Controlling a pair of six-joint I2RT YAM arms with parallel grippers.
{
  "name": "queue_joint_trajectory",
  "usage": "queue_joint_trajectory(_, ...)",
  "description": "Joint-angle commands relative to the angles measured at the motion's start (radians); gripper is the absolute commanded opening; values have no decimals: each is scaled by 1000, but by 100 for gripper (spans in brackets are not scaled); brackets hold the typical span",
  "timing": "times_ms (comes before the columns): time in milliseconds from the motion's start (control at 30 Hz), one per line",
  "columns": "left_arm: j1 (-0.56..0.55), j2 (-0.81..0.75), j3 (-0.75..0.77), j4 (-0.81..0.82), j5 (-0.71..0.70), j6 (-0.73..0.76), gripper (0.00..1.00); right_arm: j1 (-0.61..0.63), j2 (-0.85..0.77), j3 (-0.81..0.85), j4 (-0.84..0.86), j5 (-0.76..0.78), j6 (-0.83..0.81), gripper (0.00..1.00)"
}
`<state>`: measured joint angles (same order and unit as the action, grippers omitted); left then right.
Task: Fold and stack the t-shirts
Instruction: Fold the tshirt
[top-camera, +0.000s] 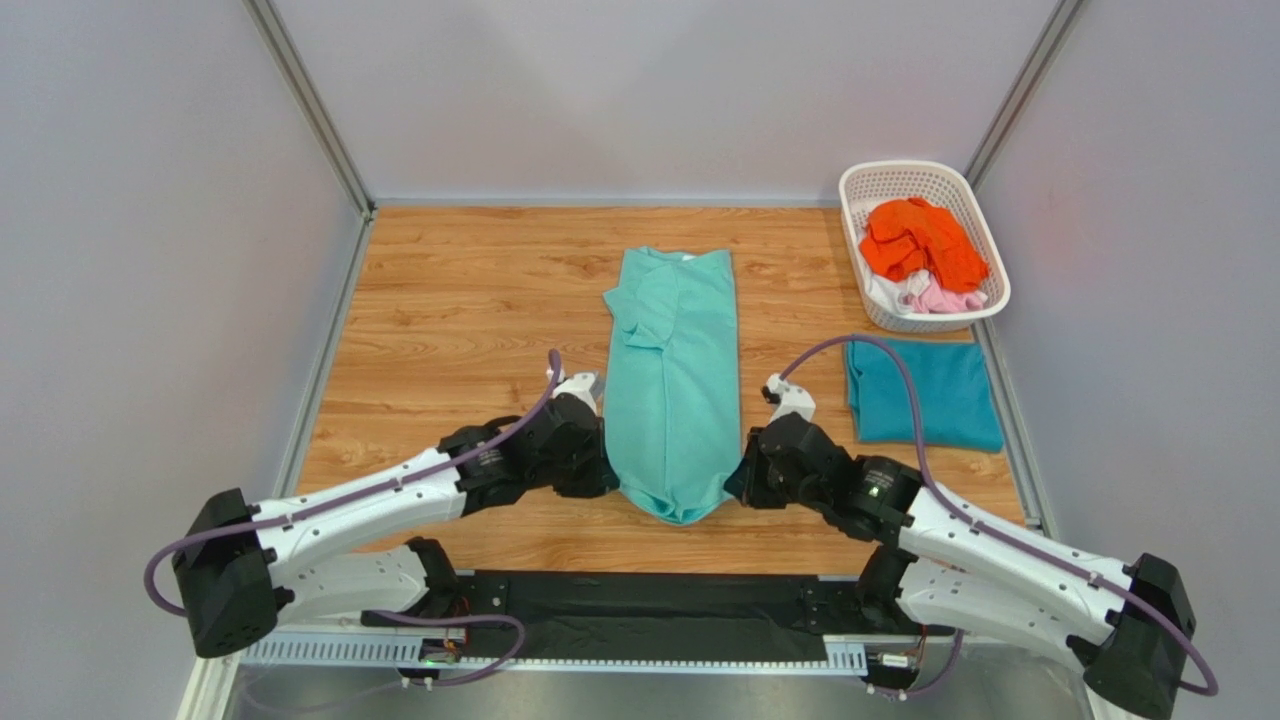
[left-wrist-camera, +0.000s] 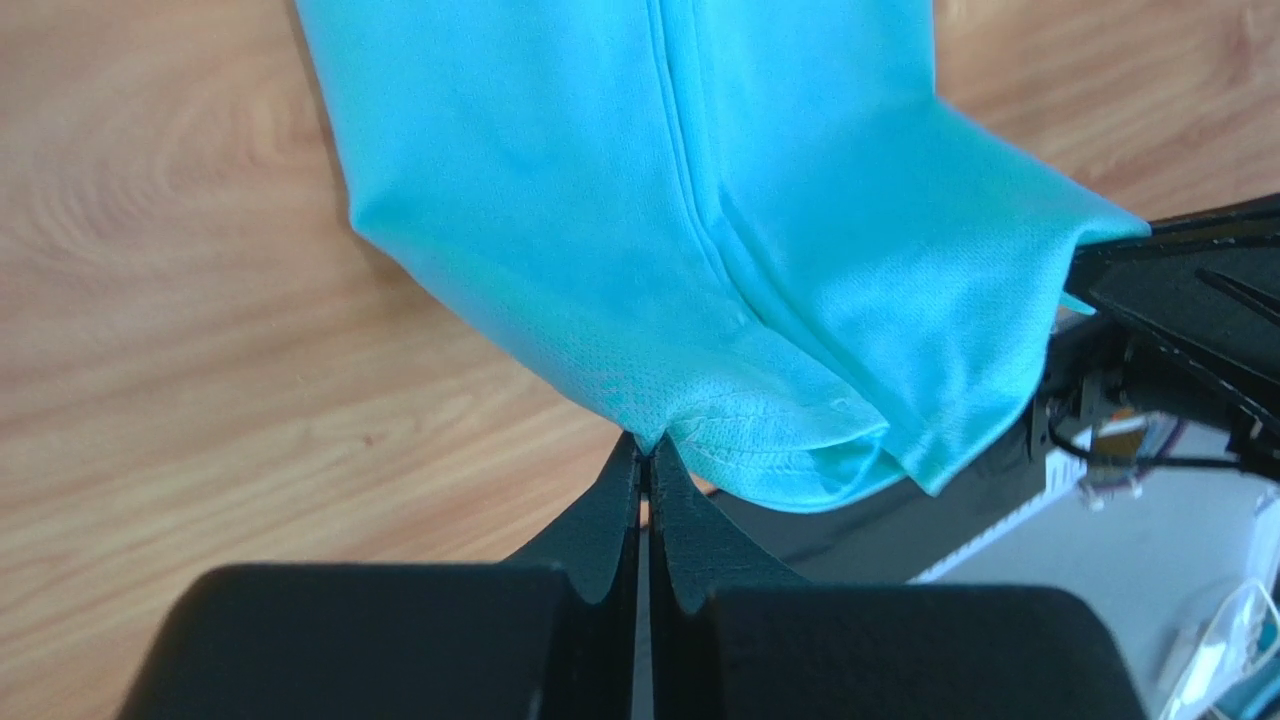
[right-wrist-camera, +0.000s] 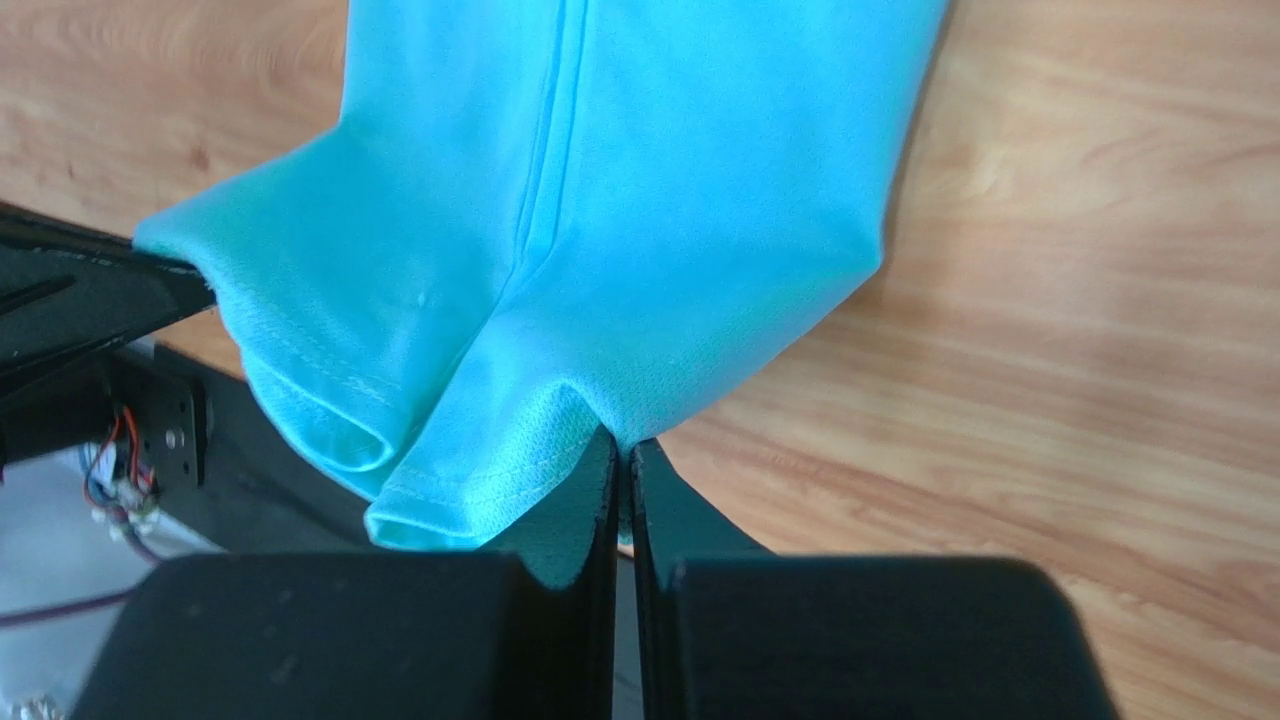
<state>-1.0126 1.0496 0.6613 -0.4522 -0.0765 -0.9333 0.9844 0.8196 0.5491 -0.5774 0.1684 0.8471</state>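
A mint green t-shirt (top-camera: 673, 375) lies as a long narrow strip down the middle of the table, sides folded in. My left gripper (top-camera: 604, 458) is shut on its near left hem corner (left-wrist-camera: 661, 420), and my right gripper (top-camera: 739, 477) is shut on the near right hem corner (right-wrist-camera: 609, 408). The hem hangs in loose folds between the two. A darker teal t-shirt (top-camera: 921, 393) lies folded flat at the right. Orange (top-camera: 920, 240), white and pink (top-camera: 944, 297) t-shirts sit bunched in the basket.
The white lattice basket (top-camera: 861, 192) stands at the back right corner. Grey walls close in the wooden table (top-camera: 451, 315) on three sides. A black mat (top-camera: 661, 608) and the arm bases run along the near edge.
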Motion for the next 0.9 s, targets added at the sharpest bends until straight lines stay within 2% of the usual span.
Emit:
queue_joint_trajectory(0,67,50,84,9,-35,91,0,-87,35,63,74,10,-103,0)
queue_joint_trajectory(167,150,140,150,84,9,166,0,-225,140,115,152,-69,-171,0)
queue_joint_trajectory(400,270,263,290,64,69,211,0,-309,249,247,163,-81,-250,0)
queue_joint_trajectory(733,394,414,446,41,165,289,0,-458,434,383,185,-201,-318,0)
queue_joint_trajectory(867,430,464,497,41,176,317,0,-480,522,442,189,-228,-347,0)
